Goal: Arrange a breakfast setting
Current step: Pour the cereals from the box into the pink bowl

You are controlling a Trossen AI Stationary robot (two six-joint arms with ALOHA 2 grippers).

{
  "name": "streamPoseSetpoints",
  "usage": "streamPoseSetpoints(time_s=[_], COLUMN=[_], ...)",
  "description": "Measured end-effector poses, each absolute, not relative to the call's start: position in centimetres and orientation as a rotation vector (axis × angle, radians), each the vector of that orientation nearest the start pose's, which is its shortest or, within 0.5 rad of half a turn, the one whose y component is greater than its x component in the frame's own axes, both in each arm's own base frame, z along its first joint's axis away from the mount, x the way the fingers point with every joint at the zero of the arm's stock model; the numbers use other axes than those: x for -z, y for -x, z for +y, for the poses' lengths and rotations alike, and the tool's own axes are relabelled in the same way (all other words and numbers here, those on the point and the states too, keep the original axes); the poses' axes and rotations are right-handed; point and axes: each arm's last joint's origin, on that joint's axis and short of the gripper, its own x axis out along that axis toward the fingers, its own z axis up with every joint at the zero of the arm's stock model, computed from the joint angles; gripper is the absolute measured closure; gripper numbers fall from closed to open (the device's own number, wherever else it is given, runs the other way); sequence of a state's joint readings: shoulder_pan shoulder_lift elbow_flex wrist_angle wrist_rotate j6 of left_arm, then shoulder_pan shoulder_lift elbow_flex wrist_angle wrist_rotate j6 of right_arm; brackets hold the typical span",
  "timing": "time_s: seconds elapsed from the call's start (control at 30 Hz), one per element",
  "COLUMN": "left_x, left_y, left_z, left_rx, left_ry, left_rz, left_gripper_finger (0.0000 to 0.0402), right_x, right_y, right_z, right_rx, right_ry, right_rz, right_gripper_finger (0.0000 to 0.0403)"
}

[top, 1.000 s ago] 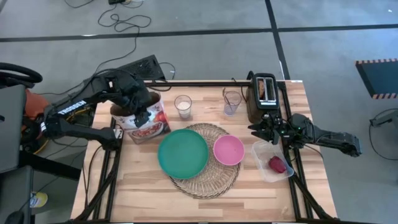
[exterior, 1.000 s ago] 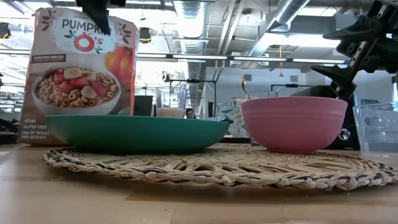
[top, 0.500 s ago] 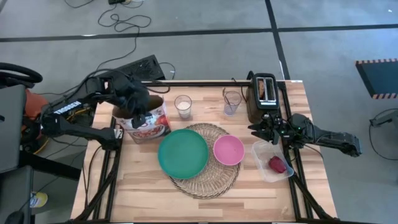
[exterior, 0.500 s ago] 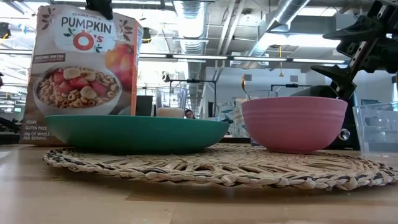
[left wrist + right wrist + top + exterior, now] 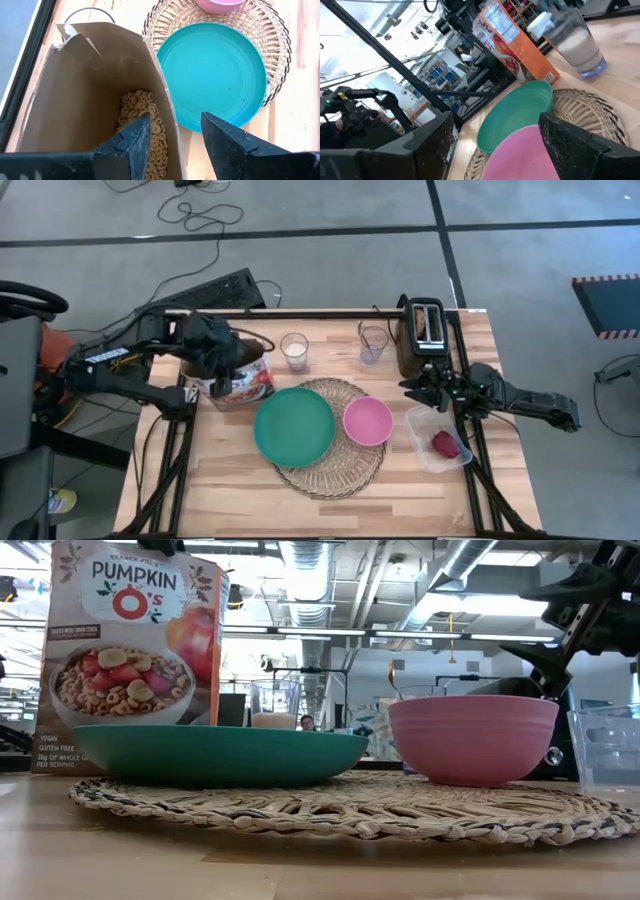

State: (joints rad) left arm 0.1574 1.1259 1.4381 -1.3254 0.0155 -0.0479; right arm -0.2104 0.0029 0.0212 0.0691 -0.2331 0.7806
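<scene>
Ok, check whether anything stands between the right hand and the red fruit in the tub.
Nothing visible does. In the high view the right hand hovers by the toaster, just beyond the clear tub's far rim. The red fruit lies uncovered in the open-topped tub, with only its low wall around it.

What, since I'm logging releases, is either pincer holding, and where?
Nothing. The left pincer stands open astride the cereal box's top edge without pinching it; the right pincer is open, empty.
</scene>
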Motion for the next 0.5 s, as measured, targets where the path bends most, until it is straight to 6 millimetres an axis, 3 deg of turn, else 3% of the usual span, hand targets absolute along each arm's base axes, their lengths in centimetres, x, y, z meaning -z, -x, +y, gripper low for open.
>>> streamPoseSetpoints(time_s=[0.3, 0.5], left_x=[-36.5, -34.3], left_y=[-17.4, -18.1], left_z=[2.5, 2.6], left_rx=[-0.194, -0.214], left_ry=[0.22, 0.244], left_rz=[1.102, 1.193], left_gripper_finger=[0.0245, 0.0285], right_x=[-18.9, -19.6], right_y=[-9.3, -9.0], right_z=[-1.6, -2.0], right_rx=[-0.001, 0.091], right_ry=[-0.826, -0.873], right_rz=[-0.239, -0.374], right_gripper_finger=[0.0083, 0.0083])
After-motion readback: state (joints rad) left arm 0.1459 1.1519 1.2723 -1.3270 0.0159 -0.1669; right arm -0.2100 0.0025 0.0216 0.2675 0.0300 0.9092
